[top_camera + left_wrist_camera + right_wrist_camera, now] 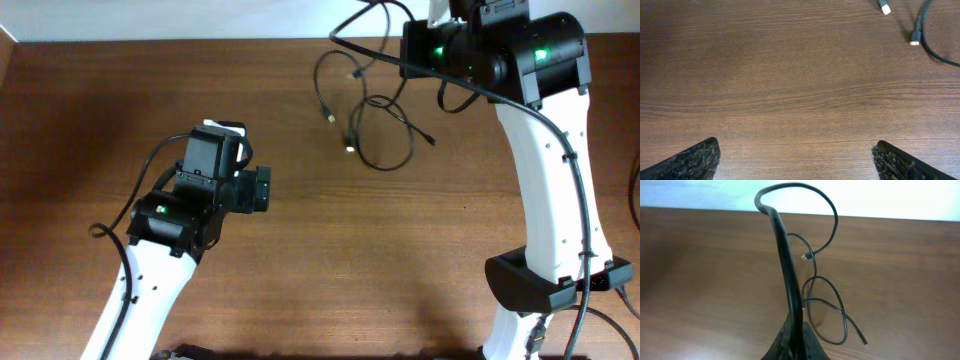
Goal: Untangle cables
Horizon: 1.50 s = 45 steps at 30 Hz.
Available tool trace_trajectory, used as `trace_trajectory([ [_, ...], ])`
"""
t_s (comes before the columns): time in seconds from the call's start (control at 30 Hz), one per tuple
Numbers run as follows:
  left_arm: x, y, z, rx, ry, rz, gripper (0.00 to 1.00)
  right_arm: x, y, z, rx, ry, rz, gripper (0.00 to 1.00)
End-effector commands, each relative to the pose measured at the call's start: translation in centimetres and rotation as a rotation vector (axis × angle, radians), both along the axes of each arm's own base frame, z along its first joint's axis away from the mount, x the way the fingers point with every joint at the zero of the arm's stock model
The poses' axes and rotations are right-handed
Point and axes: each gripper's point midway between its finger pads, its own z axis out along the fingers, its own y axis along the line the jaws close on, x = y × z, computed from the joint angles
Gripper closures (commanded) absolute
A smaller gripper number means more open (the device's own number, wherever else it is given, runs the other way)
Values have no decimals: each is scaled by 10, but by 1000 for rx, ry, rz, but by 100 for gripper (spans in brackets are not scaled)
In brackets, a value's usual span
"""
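- Near the cable tangle [372,102], on the side away from the left arm, the right tool [792,339] is pressed together. It pinches one thin black strand [782,245] that rises from its tips, arches over and drops back toward the heap.
- The rest of the tangle lies loose on the brown wooden counter [300,280]. It is a few overlapping loops, with small plug ends [350,148] pointing out on the side facing the left arm.
- The left tool [795,145] is spread wide over bare wood, well apart from the tangle. Only two plug ends and a short curve of cord show at the edge of its view.
- The step in hand appears to be drawing the pinched strand clear of the other loops.
- To do it well, pull slowly away from the tangle and watch whether the heap drags along. If it does, a loop is probably caught.
- The left tool would likely help by coming to the tangle and pinning a remaining loop flat, so only the held strand travels.
- A fast pull could tighten a knot or let the thin cord slip out of the pinch.
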Motion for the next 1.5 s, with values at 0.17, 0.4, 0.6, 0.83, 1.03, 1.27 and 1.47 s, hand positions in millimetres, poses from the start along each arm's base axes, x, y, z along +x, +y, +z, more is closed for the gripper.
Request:
trace_trajectory([
  [0.17,2,3,8,9,-24,2,1,-2,11,6,54,-9,37,96],
  [0.4,2,3,8,9,-24,2,1,-2,12,14,68,-30,34,96],
  [0.6,2,3,8,9,-24,2,1,-8,23,13,100,-11,107,96],
  [0.83,3,-2,8,-23,-25,0,1,-13,23,9,96,14,116,96],
  [1.03,-4,-93,4,-411,74,-305,1,-12,17,10,145,30,128,96],
  [1.27,4,-136,-48,-427,222,-390,1,-10,9,19,191,18,131,96],
  [1.47,-10,-222,-80,-541,293,-641,1,-5,-23,41,307,-14,51,96],
])
